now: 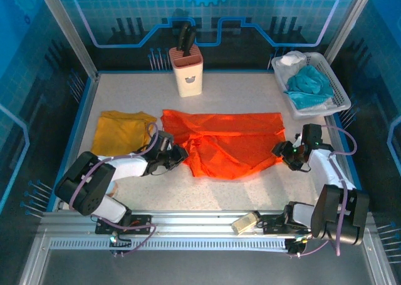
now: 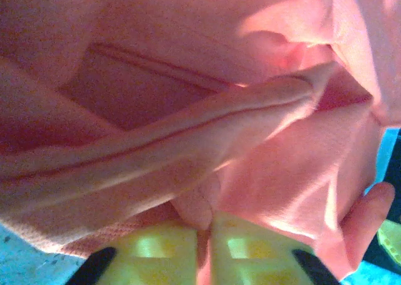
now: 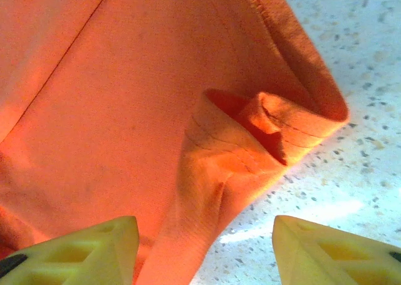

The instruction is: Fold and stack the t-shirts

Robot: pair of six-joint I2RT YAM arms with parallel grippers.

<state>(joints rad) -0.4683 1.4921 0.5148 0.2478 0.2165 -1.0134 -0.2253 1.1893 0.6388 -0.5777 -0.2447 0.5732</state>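
Basket [image 1: 339, 92] holding teal cloth [image 1: 310, 86], white cloth [image 1: 292, 59]

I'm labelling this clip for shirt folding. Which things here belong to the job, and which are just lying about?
Job: orange shirt, yellow shirt.
Lying about: knife block, basket, teal cloth, white cloth.

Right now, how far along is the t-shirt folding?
Done: mustard shirt looks folded on the table, left side. In hand: orange shirt lies spread, only partly folded; left fingers are shut on its edge, right fingers open at its corner. Left: finish that fold, then stack the two shirts.
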